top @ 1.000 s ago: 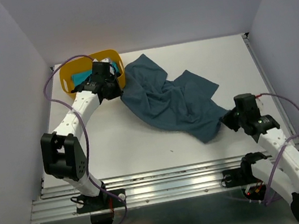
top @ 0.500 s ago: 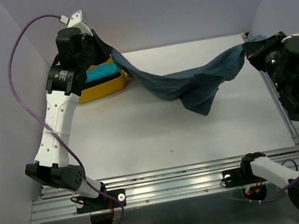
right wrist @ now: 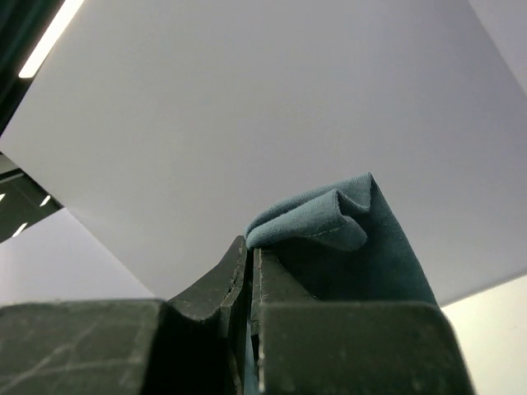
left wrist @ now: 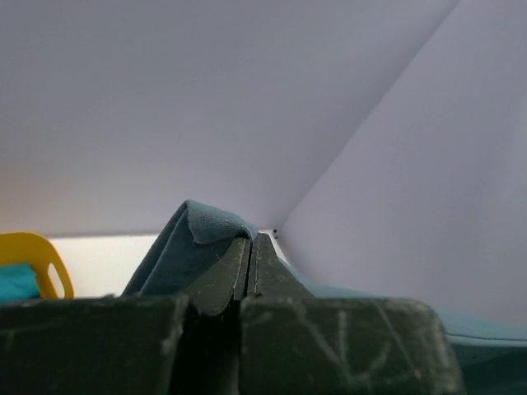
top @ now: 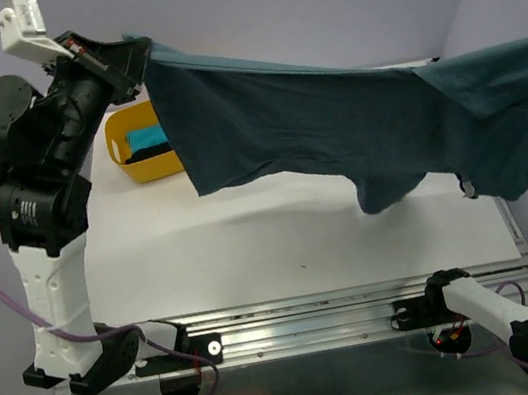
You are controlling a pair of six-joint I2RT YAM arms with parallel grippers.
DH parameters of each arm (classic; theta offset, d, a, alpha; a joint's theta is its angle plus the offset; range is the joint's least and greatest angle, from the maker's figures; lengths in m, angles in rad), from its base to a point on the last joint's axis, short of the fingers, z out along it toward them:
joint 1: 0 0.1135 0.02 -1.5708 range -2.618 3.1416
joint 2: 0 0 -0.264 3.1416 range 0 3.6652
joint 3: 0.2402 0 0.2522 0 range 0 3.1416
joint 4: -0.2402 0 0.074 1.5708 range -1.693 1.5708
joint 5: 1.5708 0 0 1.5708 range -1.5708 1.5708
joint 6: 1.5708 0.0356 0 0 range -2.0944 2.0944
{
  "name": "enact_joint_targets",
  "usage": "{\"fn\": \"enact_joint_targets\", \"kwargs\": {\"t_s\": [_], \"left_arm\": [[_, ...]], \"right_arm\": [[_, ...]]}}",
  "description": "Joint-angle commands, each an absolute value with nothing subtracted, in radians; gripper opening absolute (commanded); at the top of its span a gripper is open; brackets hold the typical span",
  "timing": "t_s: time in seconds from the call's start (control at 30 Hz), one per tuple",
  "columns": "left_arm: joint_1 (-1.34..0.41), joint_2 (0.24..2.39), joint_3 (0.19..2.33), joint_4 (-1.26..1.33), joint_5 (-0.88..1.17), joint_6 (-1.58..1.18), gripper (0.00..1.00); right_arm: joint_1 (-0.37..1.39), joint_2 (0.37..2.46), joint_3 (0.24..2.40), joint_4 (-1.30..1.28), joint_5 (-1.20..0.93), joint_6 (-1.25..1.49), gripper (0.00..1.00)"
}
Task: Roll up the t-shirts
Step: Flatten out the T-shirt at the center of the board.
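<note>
At the near edge, the metal rail [top: 304, 317] carries both arm bases. The right arm [top: 496, 311] is cut off at the bottom right corner, so only its lowest link shows from above. The left arm [top: 41, 225] rises tall on the left. Above the white table [top: 283, 250] the slate-blue t-shirt [top: 333, 125] hangs stretched from left to right, clear of the surface, with its lowest fold drooping right of centre. Its right part runs off the frame edge, and neither collar nor sleeves can be made out. The left gripper [top: 132, 54] pinches the shirt's upper left corner, and its wrist view shows the 2 jaws pressed together with a fold of cloth bulging over the tips. The right gripper [right wrist: 249, 255] is out of sight from above, somewhere past the cloth at the right edge. Its own camera shows the jaws closed tight on a doubled-over hem. At the far left, the yellow tub [top: 153, 168] is partly hidden by the left arm and the hanging shirt, and a turquoise t-shirt [top: 146, 137] lies in it, only partly visible.
</note>
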State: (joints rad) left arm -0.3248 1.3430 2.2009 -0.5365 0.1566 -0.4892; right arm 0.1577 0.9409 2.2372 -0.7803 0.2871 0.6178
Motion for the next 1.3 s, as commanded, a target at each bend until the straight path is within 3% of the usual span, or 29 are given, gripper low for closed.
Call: {"fn": "enact_joint_targets", "kwargs": {"t_s": [0.0, 0.23, 0.53, 1.0, 1.27], "left_arm": [[-0.318, 1.233, 2.247, -0.423, 0.161, -0.526, 0.00], [-0.318, 1.151, 2.333, -0.449, 0.107, -0.528, 0.00], [-0.316, 1.120, 2.296, -0.440, 0.066, -0.517, 0.00], [-0.318, 1.294, 1.693, -0.218, 0.172, -0.508, 0.00], [-0.318, 1.549, 1.566, -0.124, 0.184, -0.456, 0.00]], "right_arm": [[0.155, 0.924, 2.229, -0.773, 0.229, 0.591, 0.01], [0.155, 0.870, 2.261, -0.749, 0.161, 0.627, 0.01], [0.155, 0.841, 2.231, -0.767, 0.202, 0.660, 0.01], [0.155, 0.882, 1.803, -0.980, 0.667, 0.618, 0.01], [0.155, 1.004, 1.490, -0.916, 0.793, 0.626, 0.01]]}}
